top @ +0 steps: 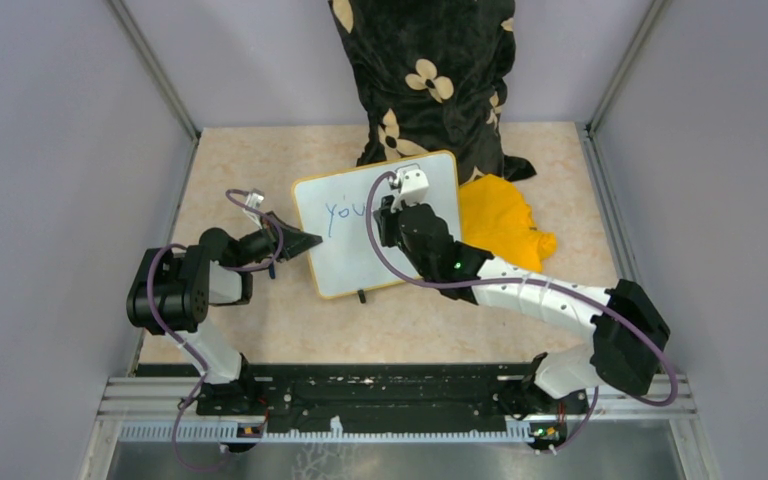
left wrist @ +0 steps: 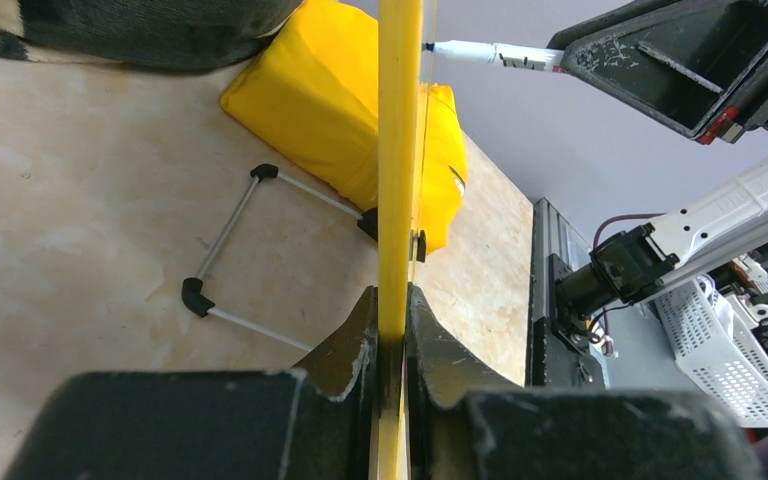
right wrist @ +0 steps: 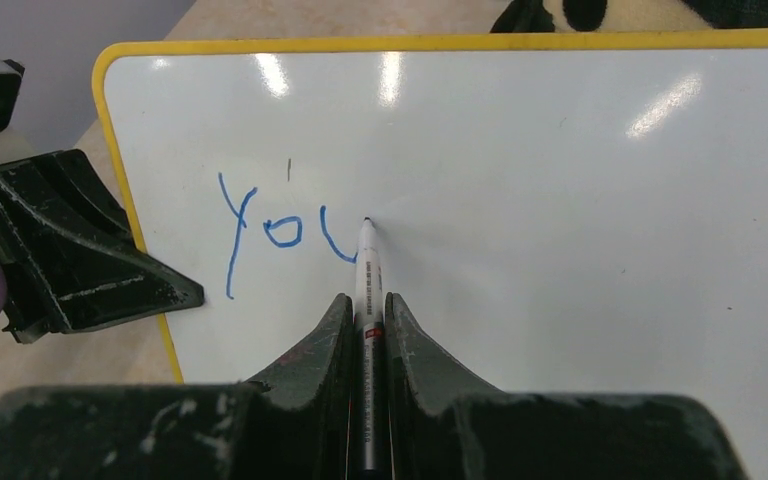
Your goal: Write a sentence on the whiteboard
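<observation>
Top view: the whiteboard (top: 360, 255) sits propped up mid-table (top: 250, 160), a bit left of centre. A yellow cloth (top: 505, 225) is just beside its right edge and a black flowered cushion (top: 430, 70) is right behind it. The left gripper (top: 305, 242) comes in from the left and pinches the board's left edge. The right gripper (top: 385, 208) is over the face of the board, near the top middle. The sentence (top: 342, 211) in blue only reads "you" here. Can't really make out the pen from up here.

Left wrist cam: you're looking at the whiteboard (left wrist: 400, 150) edge-on, a thin yellow strip running straight up the frame. The left gripper (left wrist: 392, 310) is clamped narrow on that edge, one finger on each side. Behind the board there's a thin wire stand (left wrist: 230, 250) with black corners lying on the table, and the yellow cloth (left wrist: 310, 110) is past it. Top right, the right gripper (left wrist: 680, 60) holds a white marker (left wrist: 480, 52) with its tip right at the board's face.

Right wrist cam: best view of the writing. The right gripper (right wrist: 365, 305) is squeezed tight around the marker (right wrist: 368, 270), and the tip touches the whiteboard (right wrist: 560, 250) at the end of the "u". The sentence (right wrist: 280, 230) sits in the left part of the board. The left gripper (right wrist: 90, 250) is on the yellow frame at the left.
</observation>
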